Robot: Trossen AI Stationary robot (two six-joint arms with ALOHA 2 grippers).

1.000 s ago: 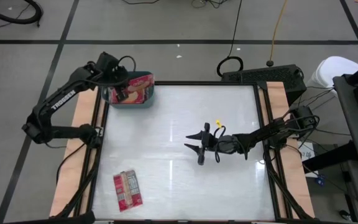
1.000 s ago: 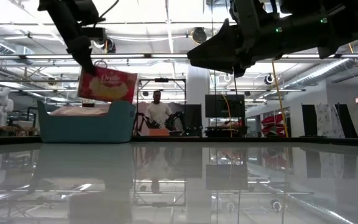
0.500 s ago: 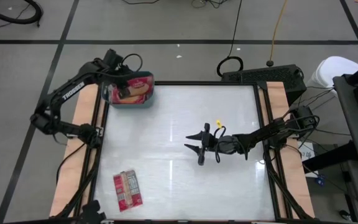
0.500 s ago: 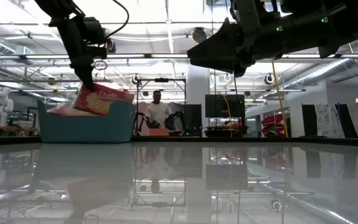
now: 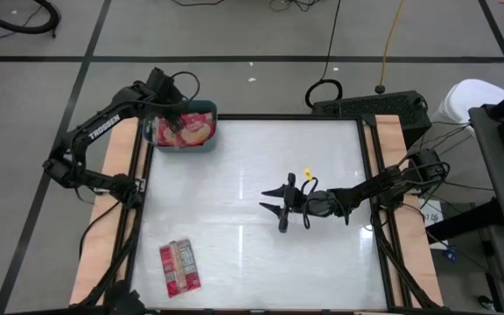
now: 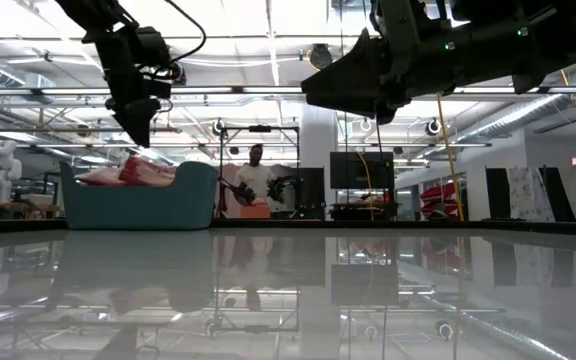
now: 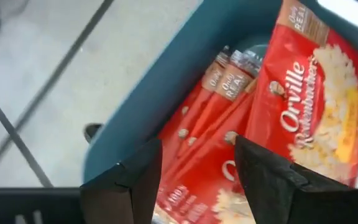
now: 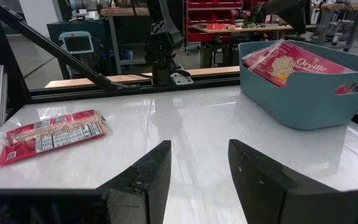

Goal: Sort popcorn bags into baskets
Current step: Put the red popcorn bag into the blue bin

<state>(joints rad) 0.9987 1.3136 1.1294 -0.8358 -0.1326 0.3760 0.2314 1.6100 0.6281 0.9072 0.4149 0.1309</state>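
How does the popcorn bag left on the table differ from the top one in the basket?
The loose bag lies flat on the bare table near the front-left corner; the top bag rests in the teal basket at the back-left, on other bags. The loose bag shows its pale printed back; the top bag shows its popcorn picture. The open left gripper is above the top bag; no gripper is near the loose one. Both are red packets.

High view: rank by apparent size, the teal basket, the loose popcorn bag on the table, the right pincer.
1. teal basket
2. loose popcorn bag
3. right pincer, open; close to the bag in span, so the last two are unsure.
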